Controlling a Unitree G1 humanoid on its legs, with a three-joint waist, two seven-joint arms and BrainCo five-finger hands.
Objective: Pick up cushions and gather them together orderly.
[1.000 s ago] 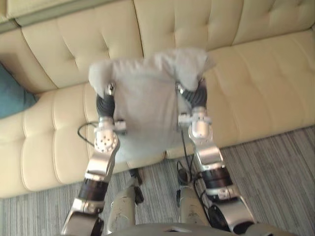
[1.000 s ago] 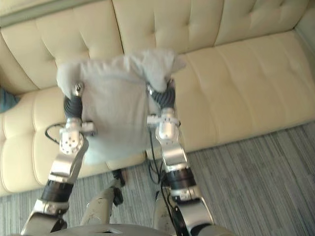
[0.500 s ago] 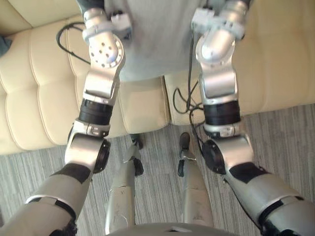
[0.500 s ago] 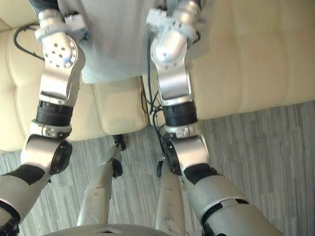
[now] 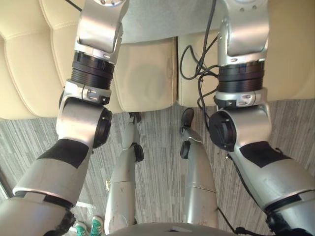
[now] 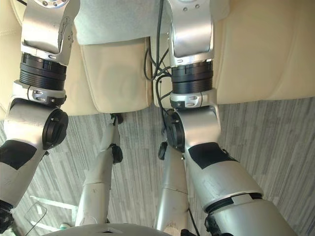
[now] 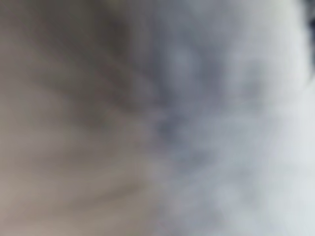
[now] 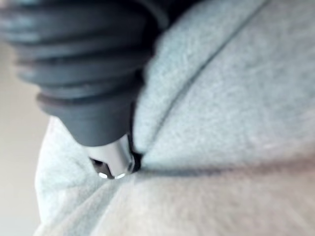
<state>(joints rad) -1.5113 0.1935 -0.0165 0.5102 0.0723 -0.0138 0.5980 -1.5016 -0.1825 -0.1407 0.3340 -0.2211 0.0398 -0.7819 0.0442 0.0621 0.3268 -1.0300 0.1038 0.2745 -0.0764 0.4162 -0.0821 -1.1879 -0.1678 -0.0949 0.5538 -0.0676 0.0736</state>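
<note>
A light grey cushion (image 5: 162, 19) hangs in front of the cream sofa (image 5: 147, 78); its lower edge shows at the top of the eye views between my two raised arms. In the right wrist view my right hand (image 8: 83, 73) presses into the cushion (image 8: 236, 98), and a silver fingertip (image 8: 113, 164) digs into a deep fold of the cloth. Grey cloth (image 7: 221, 123) lies right against the left wrist camera. Both arms run up past the top edge on either side of the cushion.
The sofa's seat front (image 6: 118, 73) stands close ahead, with grey striped carpet (image 5: 162, 137) below it. A person's green and white shoes (image 5: 88, 228) stand on the floor at the lower left.
The head camera has tipped further down, so the sofa back and most of the cushion left the picture. My arms stay raised with the cushion between them.
</note>
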